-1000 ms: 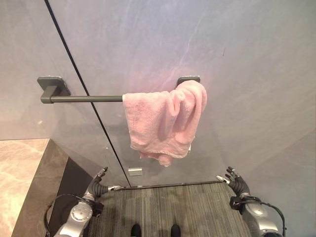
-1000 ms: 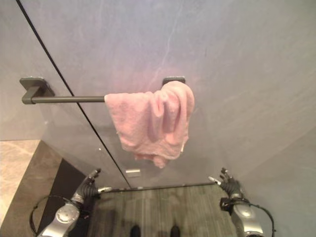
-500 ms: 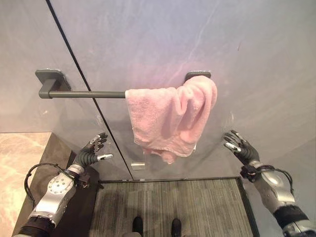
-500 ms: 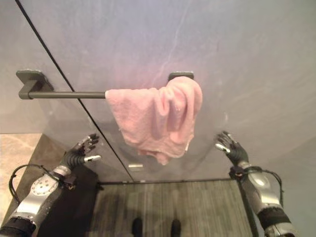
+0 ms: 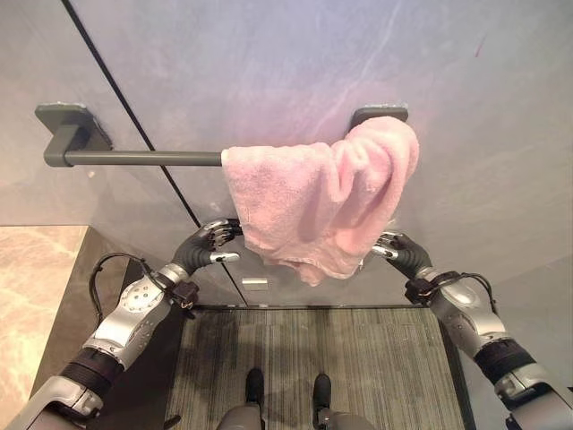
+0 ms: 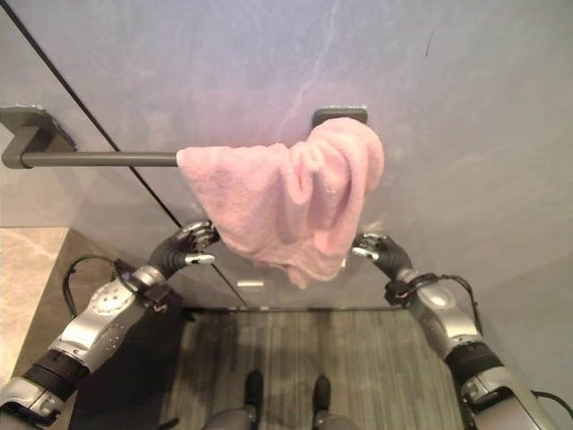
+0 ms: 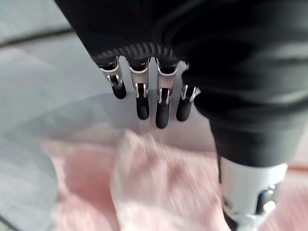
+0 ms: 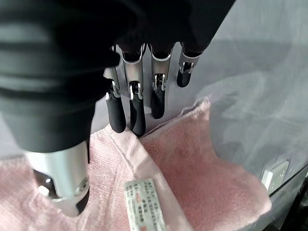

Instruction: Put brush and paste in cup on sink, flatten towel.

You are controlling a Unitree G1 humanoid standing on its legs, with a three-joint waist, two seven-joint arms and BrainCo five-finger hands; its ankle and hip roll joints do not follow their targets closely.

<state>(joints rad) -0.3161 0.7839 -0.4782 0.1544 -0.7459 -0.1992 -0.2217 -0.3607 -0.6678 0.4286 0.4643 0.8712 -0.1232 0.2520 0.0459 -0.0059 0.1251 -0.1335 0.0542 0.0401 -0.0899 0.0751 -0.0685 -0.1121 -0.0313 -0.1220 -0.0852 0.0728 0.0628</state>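
The pink towel (image 5: 318, 202) hangs bunched over the right half of a dark wall-mounted towel bar (image 5: 143, 158), its right end heaped up against the bar's right bracket (image 5: 380, 114) and its lower edge sagging in uneven folds.

The left hand (image 5: 213, 243) sits just beside the towel's lower left edge; in the left wrist view its fingers (image 7: 161, 103) are extended and spread, with pink cloth just beyond the tips and nothing gripped. The right hand (image 5: 391, 246) is at the lower right edge; in the right wrist view its fingers (image 8: 137, 113) are also straight and apart, the tips at or nearly on a fold of the towel, with the thumb below them next to a white care label (image 8: 143, 204). I cannot tell whether either hand actually touches the cloth.

The step in hand looks like flattening the towel. To do it well, each hand should probably pinch one bottom corner, not a middle fold. The left corner then wants drawing left along the bare stretch of bar while the right hand steadies its side. The heaped right end needs pulling down and outward so the doubled layers open. Tugging too hard on one side could slide the whole towel off the bar.

No cup, brush or paste is in sight here, so that container's contents cannot be judged. Behind the bar is a grey wall (image 5: 269, 63), and a strip of counter (image 5: 36, 269) lies at the lower left.
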